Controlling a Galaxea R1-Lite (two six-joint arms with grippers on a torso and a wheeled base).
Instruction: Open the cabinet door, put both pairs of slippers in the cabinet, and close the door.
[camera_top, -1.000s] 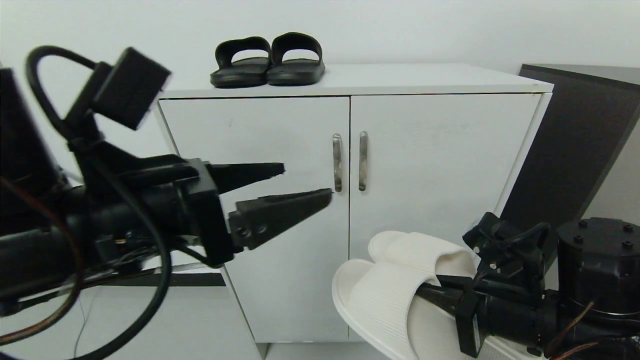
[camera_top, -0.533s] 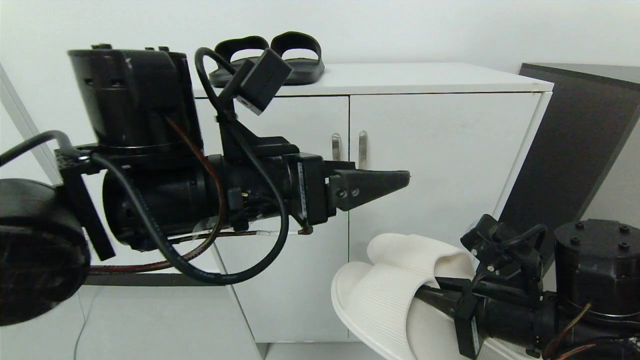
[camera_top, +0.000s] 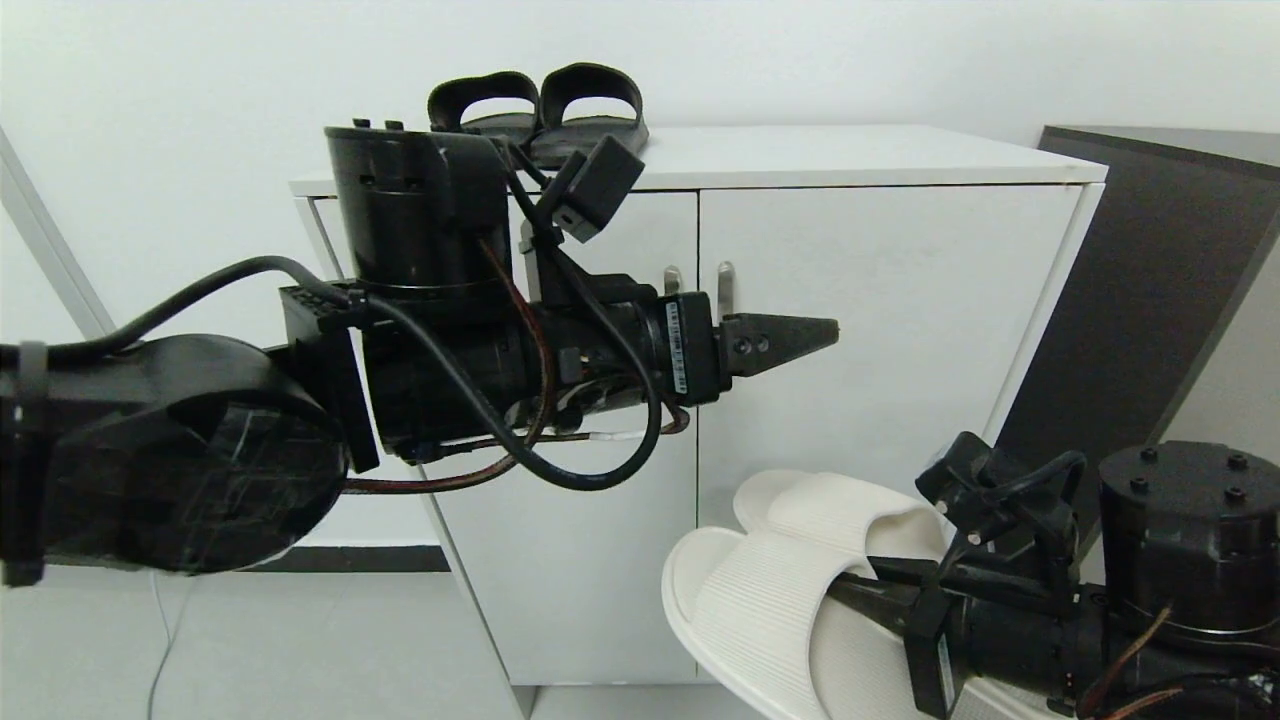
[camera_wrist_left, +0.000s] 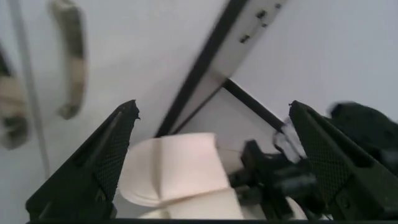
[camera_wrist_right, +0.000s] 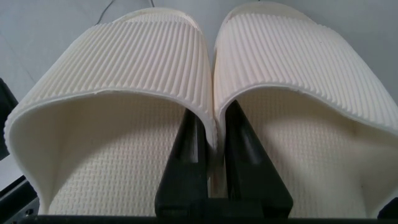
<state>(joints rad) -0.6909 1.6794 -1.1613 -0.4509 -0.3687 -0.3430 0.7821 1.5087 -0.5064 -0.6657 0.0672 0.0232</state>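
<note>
Slippers pinched together in right end effector; left end effector spread near cabinet handles.

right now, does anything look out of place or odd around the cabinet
Nothing is spilled or damaged. The black slippers sit on top of the cabinet, whose doors are both shut, rather than inside it. The white slippers hang in the right gripper, jaws pinching their inner strap edges together.

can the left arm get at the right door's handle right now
Probably yes: the left gripper is open, just in front of the right door's handle, with nothing between them. The white slippers in the right gripper hang lower, out of the way.
</note>
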